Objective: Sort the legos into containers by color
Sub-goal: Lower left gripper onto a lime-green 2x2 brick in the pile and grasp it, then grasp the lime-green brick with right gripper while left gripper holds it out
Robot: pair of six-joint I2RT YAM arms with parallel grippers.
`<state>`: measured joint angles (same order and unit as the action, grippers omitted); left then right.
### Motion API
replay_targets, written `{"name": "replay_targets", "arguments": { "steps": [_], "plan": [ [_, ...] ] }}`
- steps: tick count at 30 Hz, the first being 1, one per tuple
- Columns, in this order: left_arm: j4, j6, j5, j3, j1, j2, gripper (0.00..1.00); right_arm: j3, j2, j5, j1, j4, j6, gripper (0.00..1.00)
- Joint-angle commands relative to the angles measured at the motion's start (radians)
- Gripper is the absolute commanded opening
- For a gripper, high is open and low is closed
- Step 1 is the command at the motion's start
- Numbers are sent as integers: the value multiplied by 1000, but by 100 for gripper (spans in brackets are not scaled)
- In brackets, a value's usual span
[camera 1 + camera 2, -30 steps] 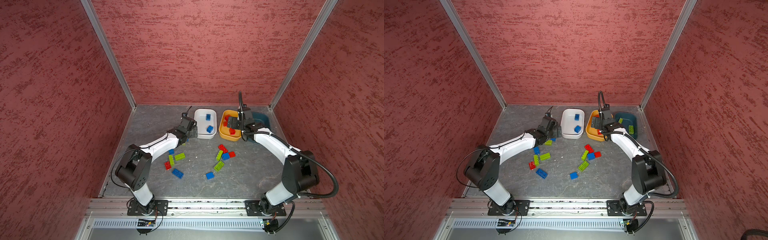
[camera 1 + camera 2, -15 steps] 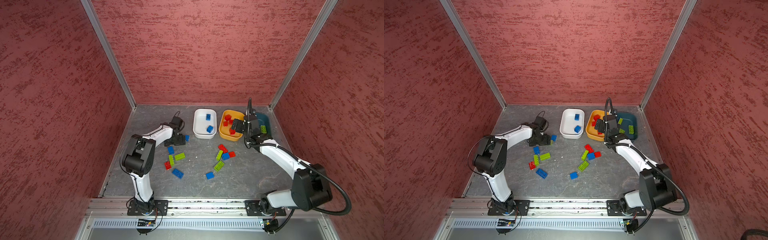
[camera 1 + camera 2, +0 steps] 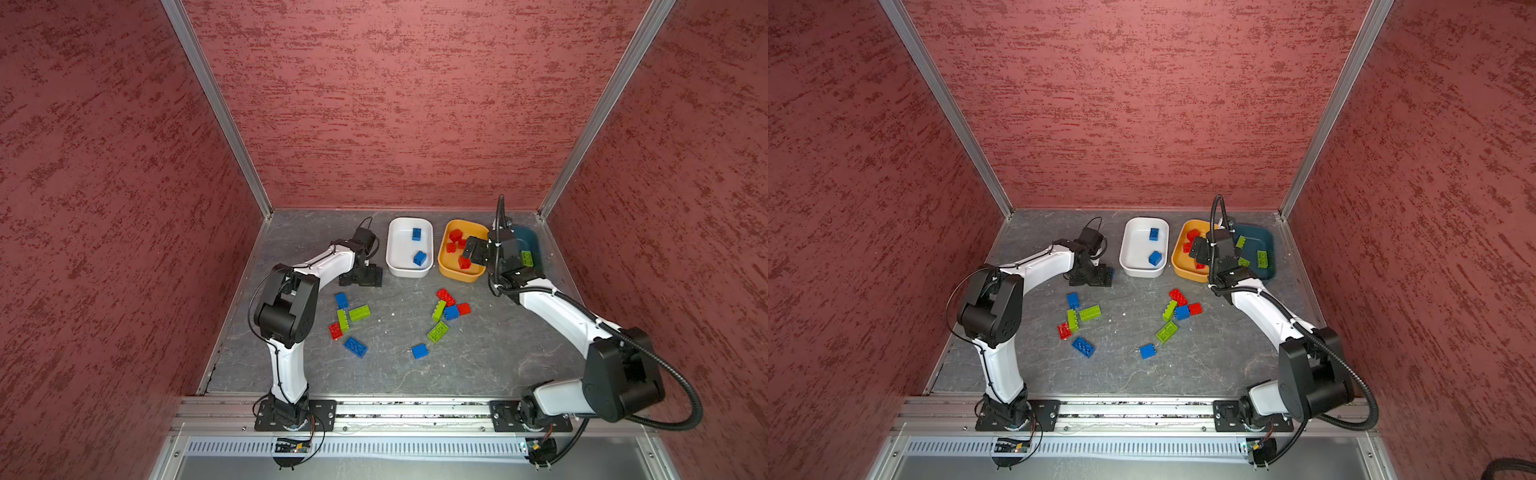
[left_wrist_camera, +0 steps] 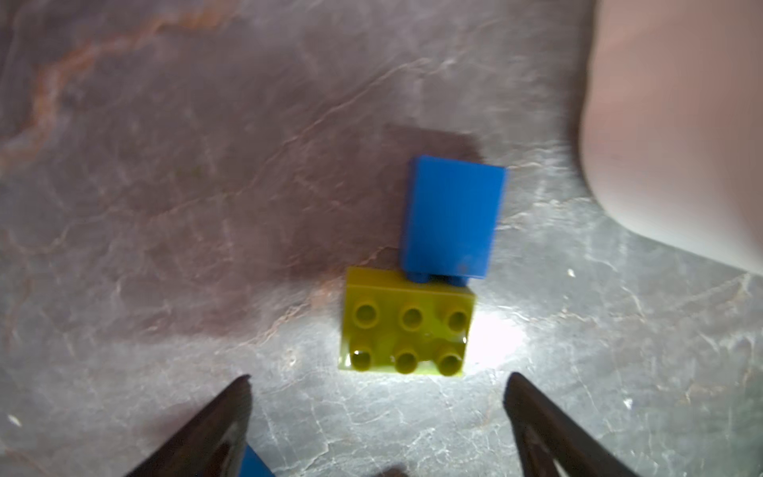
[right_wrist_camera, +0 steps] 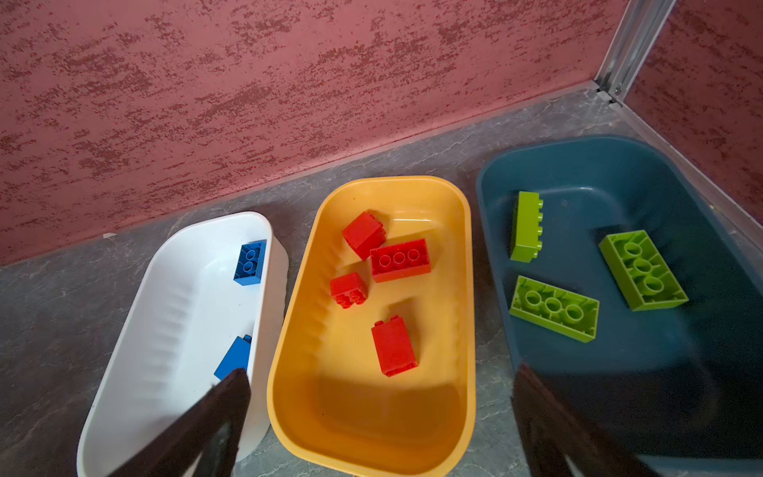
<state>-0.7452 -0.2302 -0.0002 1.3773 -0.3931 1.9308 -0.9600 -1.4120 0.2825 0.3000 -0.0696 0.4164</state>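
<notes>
Three rounded plastic containers: white tub [image 5: 173,289], yellow-orange tub [image 5: 371,413], dark teal tub [image 5: 578,173]. I count two blue studded plastic bricks [image 5: 249,262] in the white, four red bricks [image 5: 399,260] in the yellow-orange, three lime green bricks [image 5: 553,307] in the teal. On the grey table [image 3: 395,374]: four loose blue bricks [image 3: 355,347], four loose green bricks [image 3: 359,312], three loose red bricks [image 3: 445,297]. My left wrist view adds one nearer blue brick [image 4: 452,214], one nearer green brick [image 4: 406,322].
</notes>
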Motion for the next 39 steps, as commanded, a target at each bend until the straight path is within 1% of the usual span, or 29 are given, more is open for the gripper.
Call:
{"name": "replay_targets", "arguments": {
  "steps": [1,4,8,11,13,14,16,18,22,25,27,31,33,34,35,39],
  "plan": [
    [6,11,0,36,-15,26,98,-19,-6,8,-1,25,21,99],
    [-29,11,-56,84,-27,97,90,-19,-6,4,-1,26,25,99],
    [-22,25,-56,100,-49,131,79,-18,2,12,-1,19,23,99],
    [-16,28,-86,102,-60,146,72,-9,9,20,-1,20,24,99],
    [-19,26,-99,107,-59,157,65,-6,13,16,-1,24,27,99],
    [-19,28,-100,108,-61,158,59,-5,14,7,-1,24,28,99],
    [-7,42,-93,98,-65,142,51,-2,22,-23,-1,15,31,99],
    [28,66,-92,71,-83,105,45,2,36,-119,-11,5,20,99],
    [156,125,-79,-16,-127,-18,40,26,78,-258,-38,-28,26,99],
    [295,197,-7,-83,-173,-120,38,42,113,-409,-70,-48,23,98],
    [436,259,89,-149,-203,-185,37,30,119,-526,-82,-79,13,97],
    [842,410,298,-326,-247,-273,36,-19,98,-688,-82,-178,0,93],
    [1065,489,342,-415,-266,-276,36,-36,87,-788,-81,-209,0,91],
    [1156,540,375,-443,-271,-269,35,-43,80,-843,-80,-217,7,90],
    [1208,581,406,-455,-272,-257,35,-45,74,-894,-80,-222,18,89],
    [1175,674,456,-393,-279,-207,35,-47,58,-991,-66,-230,33,80]
  ]
}}
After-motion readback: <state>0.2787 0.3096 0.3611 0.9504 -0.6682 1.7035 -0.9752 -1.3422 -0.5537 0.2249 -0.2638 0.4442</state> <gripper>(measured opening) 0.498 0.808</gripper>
